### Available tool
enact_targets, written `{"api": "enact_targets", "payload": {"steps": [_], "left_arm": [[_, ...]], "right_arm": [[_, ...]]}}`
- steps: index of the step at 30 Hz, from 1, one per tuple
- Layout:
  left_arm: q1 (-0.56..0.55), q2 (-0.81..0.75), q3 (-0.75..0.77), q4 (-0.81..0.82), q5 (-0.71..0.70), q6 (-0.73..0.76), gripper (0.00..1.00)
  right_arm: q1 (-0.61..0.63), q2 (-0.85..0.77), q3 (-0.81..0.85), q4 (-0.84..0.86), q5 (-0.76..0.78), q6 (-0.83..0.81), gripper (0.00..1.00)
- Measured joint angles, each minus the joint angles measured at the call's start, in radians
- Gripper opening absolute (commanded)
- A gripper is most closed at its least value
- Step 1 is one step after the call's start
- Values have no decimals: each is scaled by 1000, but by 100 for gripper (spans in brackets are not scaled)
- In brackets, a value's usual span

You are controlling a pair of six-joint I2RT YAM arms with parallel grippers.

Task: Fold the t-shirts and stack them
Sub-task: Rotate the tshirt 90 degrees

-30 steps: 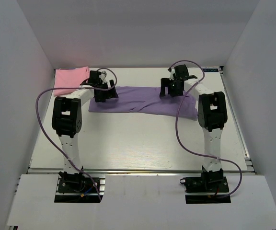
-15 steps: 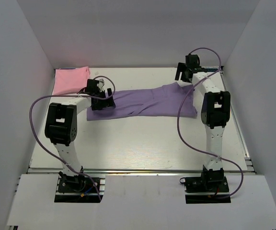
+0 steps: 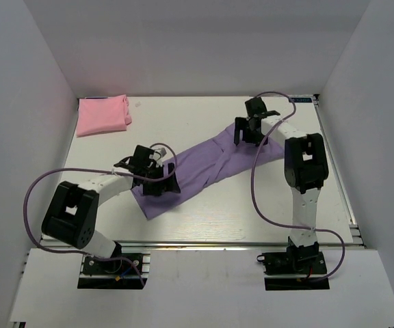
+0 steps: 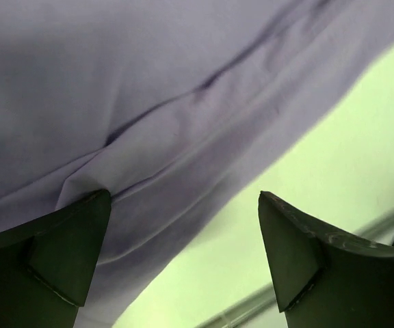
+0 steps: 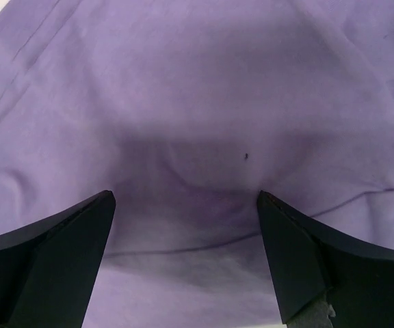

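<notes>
The lavender-purple t-shirt (image 3: 204, 167) lies in a crumpled diagonal band from near left to far right on the white table (image 3: 204, 219). My left gripper (image 3: 163, 183) stands open low over its near-left end. In the left wrist view the cloth (image 4: 149, 89) fills the upper left, and one fingertip (image 4: 81, 232) touches a fold. My right gripper (image 3: 246, 131) hangs open over the far-right end. In the right wrist view the cloth (image 5: 183, 123) fills the frame, with nothing pinched between the jaws. The pink t-shirt (image 3: 103, 115) lies folded in the far-left corner.
White walls close the table in at the left, back and right. A metal rail (image 3: 197, 242) runs along the near edge. Purple cables (image 3: 255, 188) loop beside each arm, with the left one (image 3: 36, 184) sweeping out towards the left wall.
The left gripper has come towards the near edge, and the purple shirt's left end came with it, turning the shirt diagonal. The right gripper went towards the far edge, then back over the shirt.
</notes>
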Motion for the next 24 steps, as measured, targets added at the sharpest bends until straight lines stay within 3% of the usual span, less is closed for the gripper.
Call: {"api": "enact_targets", "payload": {"steps": [6,13,18,24], "left_arm": [[-110,-38,-45,-70,136,0,100],[-291,138,129,-238,266,53,100],[-399,261,277,-360,320,137,100],[-465,275,335,-354,400,225,100]], "right_arm": [[2,93,108,-31,-49,23,90],[10,389,570,9,-261,27,90],[20,444,610,145,-404,35,90],[22,446,615,198,-439,11,90]]}}
